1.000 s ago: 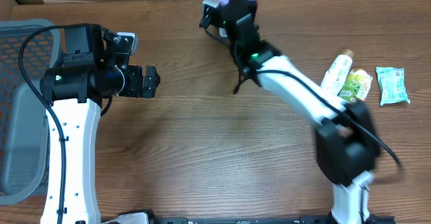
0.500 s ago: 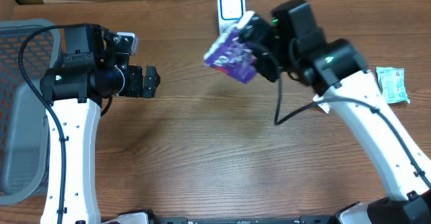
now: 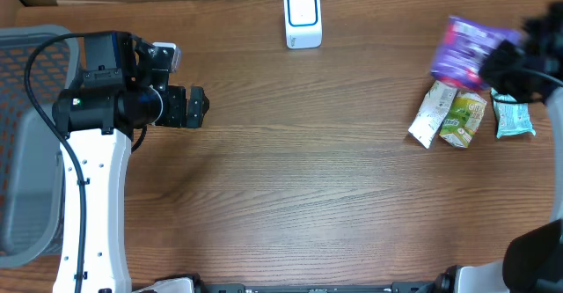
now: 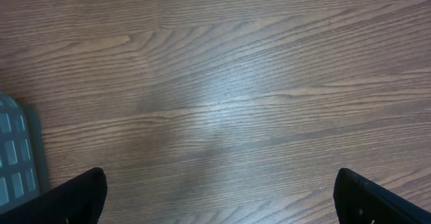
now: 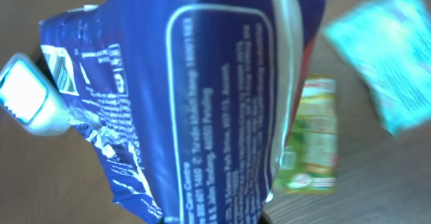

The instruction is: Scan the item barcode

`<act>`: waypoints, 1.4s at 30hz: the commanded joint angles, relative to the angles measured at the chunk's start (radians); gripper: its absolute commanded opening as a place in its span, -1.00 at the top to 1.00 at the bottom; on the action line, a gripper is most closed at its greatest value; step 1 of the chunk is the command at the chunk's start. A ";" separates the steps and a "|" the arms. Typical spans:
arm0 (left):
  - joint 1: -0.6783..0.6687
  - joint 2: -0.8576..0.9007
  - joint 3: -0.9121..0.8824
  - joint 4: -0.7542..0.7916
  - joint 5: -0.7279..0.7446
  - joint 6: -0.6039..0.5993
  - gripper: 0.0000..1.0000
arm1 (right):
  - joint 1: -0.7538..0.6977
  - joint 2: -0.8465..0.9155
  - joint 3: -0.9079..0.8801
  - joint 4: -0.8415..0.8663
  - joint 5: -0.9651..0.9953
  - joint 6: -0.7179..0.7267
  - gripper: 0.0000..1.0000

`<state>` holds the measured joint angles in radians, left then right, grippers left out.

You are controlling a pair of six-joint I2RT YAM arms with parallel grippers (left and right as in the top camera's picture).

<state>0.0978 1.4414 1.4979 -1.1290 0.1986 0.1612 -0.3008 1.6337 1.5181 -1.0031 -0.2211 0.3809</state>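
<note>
Right gripper [image 3: 504, 63] with purple bag [image 3: 471, 48] now far right of scanner [image 3: 303, 18]

Table [image 3: 308, 196] centre passable; packets [image 3: 464, 119] crowd right (scanner [image 3: 303, 18] at back).

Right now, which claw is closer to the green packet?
Right. The right claw, gripping the purple bag, hovers close by the green packet; the left claw sits open far across the table.
</note>
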 commanded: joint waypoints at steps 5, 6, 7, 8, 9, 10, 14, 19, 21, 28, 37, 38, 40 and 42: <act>-0.006 0.000 0.003 0.004 0.008 0.018 -0.99 | -0.102 -0.002 -0.236 0.162 -0.016 0.200 0.85; -0.006 0.000 0.003 0.004 0.008 0.018 -0.99 | -0.107 -0.002 -0.258 0.179 -0.016 0.200 0.70; -0.006 0.000 0.003 0.004 0.008 0.018 -0.98 | -0.111 -0.002 -0.274 0.192 -0.016 0.200 0.38; -0.006 0.000 0.003 0.004 0.008 0.018 -0.99 | -0.114 -0.002 -0.285 0.199 -0.016 0.200 -0.17; -0.006 0.000 0.003 0.003 0.008 0.018 -0.99 | -0.117 -0.002 -0.286 0.198 -0.016 0.199 -0.49; -0.006 0.000 0.003 0.003 0.008 0.018 -0.99 | -0.121 -0.002 -0.285 0.200 -0.017 0.200 -0.71; -0.008 0.000 0.003 0.004 0.008 0.018 -0.99 | -0.136 -0.013 -0.253 0.192 -0.025 0.199 -1.00; -0.008 0.000 0.003 0.004 0.008 0.018 -0.99 | -0.148 -0.078 -0.140 0.098 -0.027 0.187 -1.00; -0.005 0.000 0.003 0.004 0.006 0.018 -0.99 | -0.143 -0.120 -0.090 0.050 -0.032 0.151 -1.00; -0.006 0.000 0.003 0.004 0.005 0.018 -0.99 | -0.101 -0.305 0.016 -0.109 -0.190 -0.046 -1.00; -0.006 0.000 0.003 0.003 0.004 0.018 -0.99 | -0.059 -0.566 0.019 -0.353 -0.192 -0.098 -1.00; -0.006 0.000 0.003 0.004 0.005 0.018 -0.99 | -0.059 -0.584 0.019 -0.381 -0.192 -0.092 -1.00; -0.006 0.000 0.003 0.004 0.004 0.018 -0.99 | -0.059 -0.615 0.019 -0.424 -0.192 -0.090 -1.00; -0.006 0.000 0.003 0.004 0.005 0.018 -0.99 | -0.059 -0.637 0.019 -0.446 -0.192 -0.090 -1.00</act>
<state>0.0978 1.4414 1.4979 -1.1286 0.1986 0.1612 -0.3641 1.0164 1.5242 -1.4437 -0.4046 0.3061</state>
